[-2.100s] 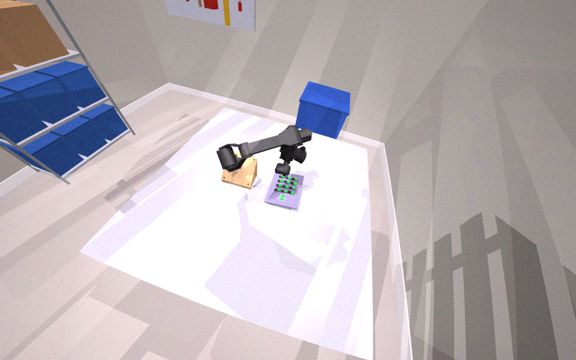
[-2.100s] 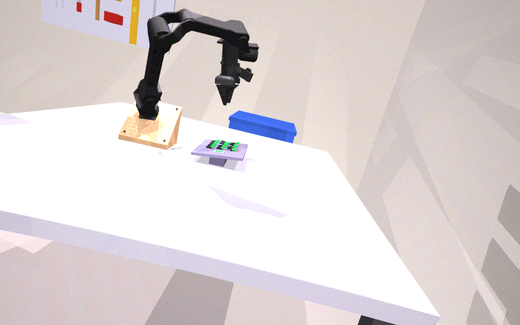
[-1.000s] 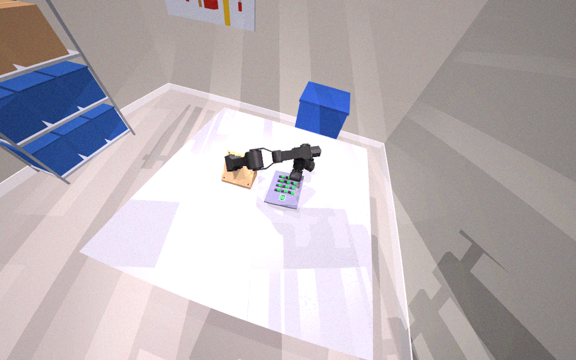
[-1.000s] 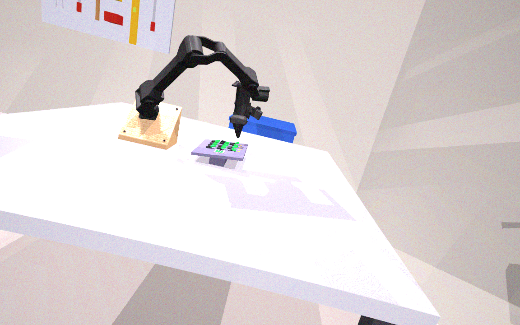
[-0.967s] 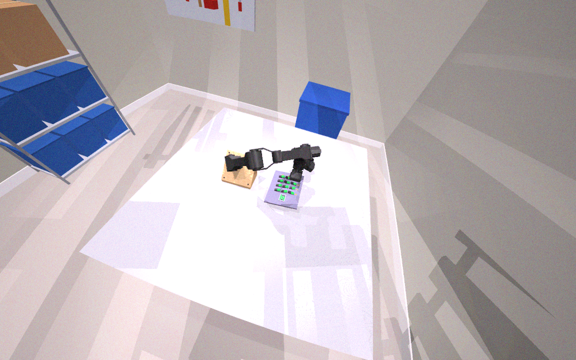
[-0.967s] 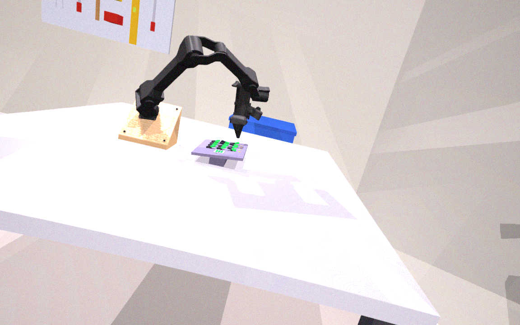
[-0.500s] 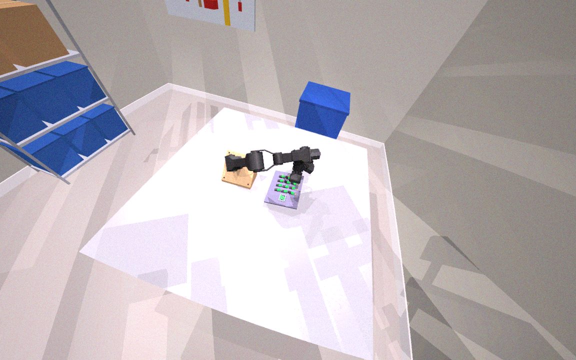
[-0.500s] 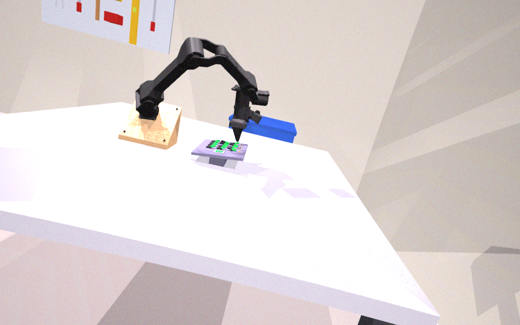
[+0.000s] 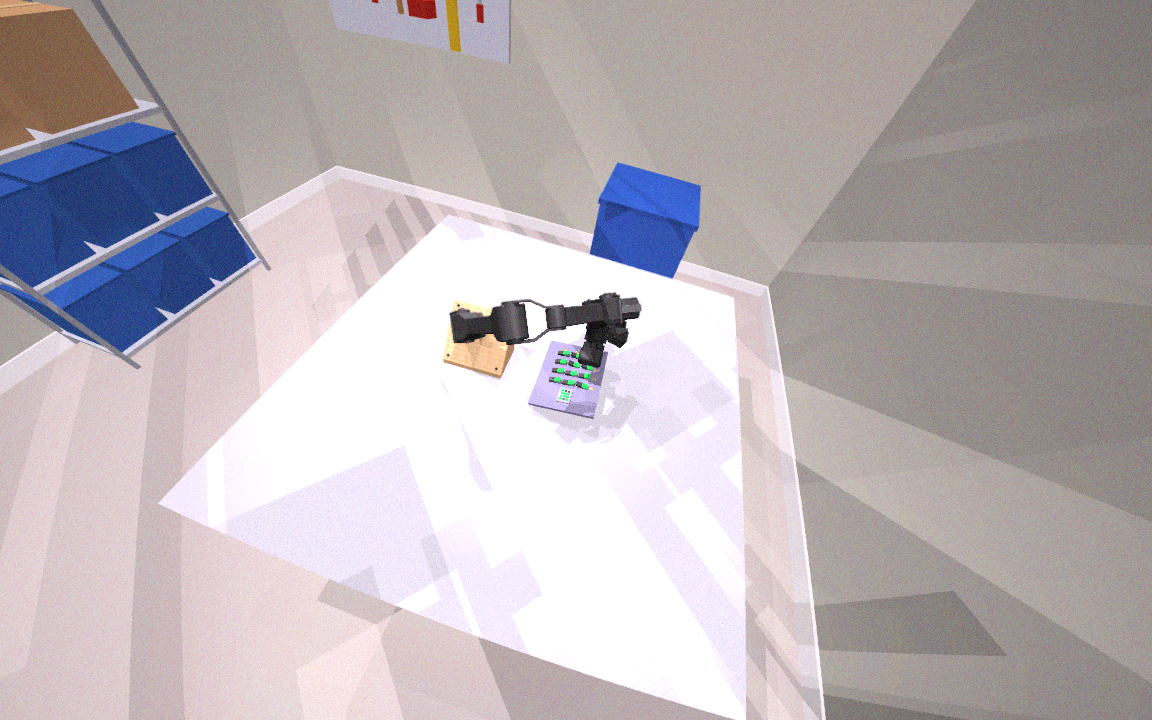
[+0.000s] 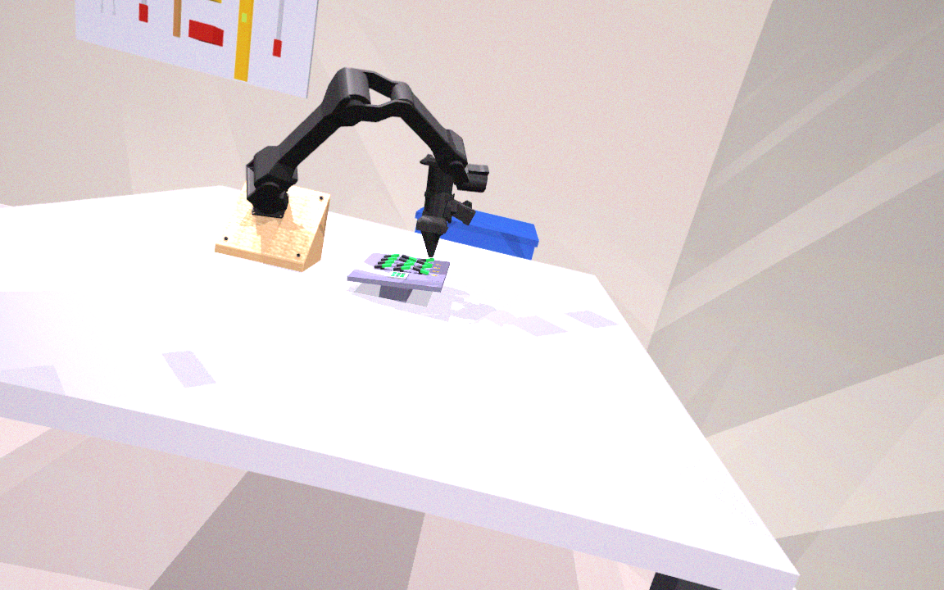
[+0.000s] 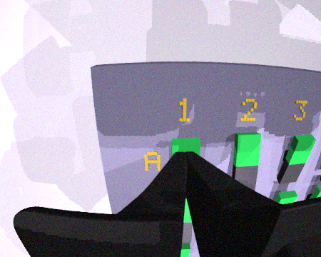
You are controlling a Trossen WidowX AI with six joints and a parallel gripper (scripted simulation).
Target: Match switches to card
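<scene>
- Directly under the gripper (image 11: 185, 157) sits the switch (image 11: 185, 147) at row A, column 1 of the grey panel (image 11: 132, 100); the fingers are pressed together into 1 dark point with nothing between them.
- Just past that point, the green far half of the A1 switch shows; whether the tip touches it cannot be told from the wrist view.
- Behind the tip, toward the arm, a thin strip of green and grey from the same column shows through the slit between the 2 finger bodies.
- To the gripper's right stand the column 2 switch (image 11: 247, 150) and the column 3 switch (image 11: 299, 148) of row A, each with its green half toward the far edge and its grey half nearer.
- Ahead of the tip, yellow numerals 1, 2 and 3 run along the panel's far edge, and the letter A lies just left of the tip.
- Seen from the side, the gripper (image 10: 429, 252) points straight down at the far corner of the panel (image 10: 365, 276), which rests on the white table (image 10: 314, 381).
- Further right of the gripper, at the panel's edge, lies the small card (image 9: 565, 394); its squares are too small to read.
- Beyond the gripper, off the table, stands a blue box (image 9: 645, 219).
</scene>
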